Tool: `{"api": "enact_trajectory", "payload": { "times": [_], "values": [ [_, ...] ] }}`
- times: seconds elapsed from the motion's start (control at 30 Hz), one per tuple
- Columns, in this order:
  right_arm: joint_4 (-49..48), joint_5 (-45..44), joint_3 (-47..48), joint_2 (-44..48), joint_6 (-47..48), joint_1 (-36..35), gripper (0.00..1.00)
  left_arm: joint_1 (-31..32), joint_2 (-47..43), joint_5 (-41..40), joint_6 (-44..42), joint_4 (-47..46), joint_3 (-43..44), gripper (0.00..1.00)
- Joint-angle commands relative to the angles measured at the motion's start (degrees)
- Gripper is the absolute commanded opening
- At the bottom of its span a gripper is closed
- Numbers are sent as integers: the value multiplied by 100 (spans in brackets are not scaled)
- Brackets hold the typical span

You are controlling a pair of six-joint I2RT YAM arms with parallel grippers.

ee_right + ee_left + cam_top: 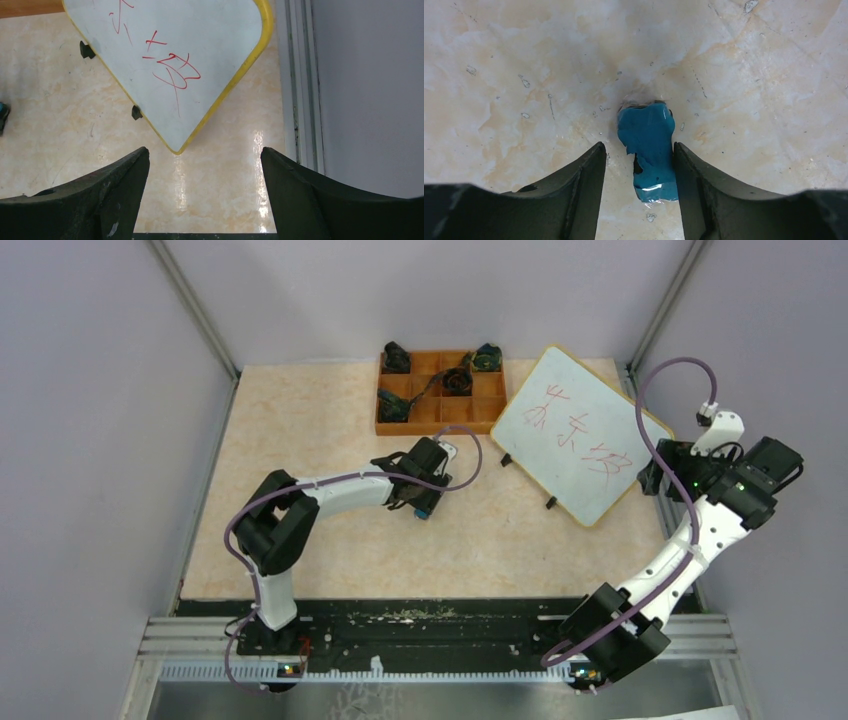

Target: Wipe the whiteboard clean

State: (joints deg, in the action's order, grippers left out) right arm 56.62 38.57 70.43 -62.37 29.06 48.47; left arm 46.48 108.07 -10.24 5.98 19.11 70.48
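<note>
The whiteboard (575, 435) lies tilted at the back right of the table, yellow-framed, with red handwriting on it. In the right wrist view a corner of the whiteboard (175, 50) points toward me. A blue eraser block (649, 150) in clear wrap lies on the table between the fingers of my left gripper (638, 147). The right finger (694, 185) touches it, while the left finger (584, 190) stands apart with a gap. From above, the left gripper (420, 502) is down at mid-table over the eraser (426, 511). My right gripper (205, 152) is open and empty, just off the board's near corner.
An orange compartment tray (430, 427) with dark objects stands at the back centre, left of the board. A metal rail (300, 75) and grey wall run close along the right of the right gripper (655, 475). Small black feet (136, 112) stick out from the board's edge.
</note>
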Motion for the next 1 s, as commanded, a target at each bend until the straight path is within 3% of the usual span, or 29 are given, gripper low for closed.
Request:
{"api": "enact_trajectory", "payload": {
  "times": [0.0,0.6,0.97],
  "values": [
    [-239,20,-7,154,90,-27,82,-7,77,-75,53,74,90,56],
    [-85,50,165,293,36,-30,82,-7,-458,87,92,-568,-472,14],
    [284,255,1089,-54,-149,-25,80,-7,-1418,137,197,-1849,-1351,12]
  ]
}}
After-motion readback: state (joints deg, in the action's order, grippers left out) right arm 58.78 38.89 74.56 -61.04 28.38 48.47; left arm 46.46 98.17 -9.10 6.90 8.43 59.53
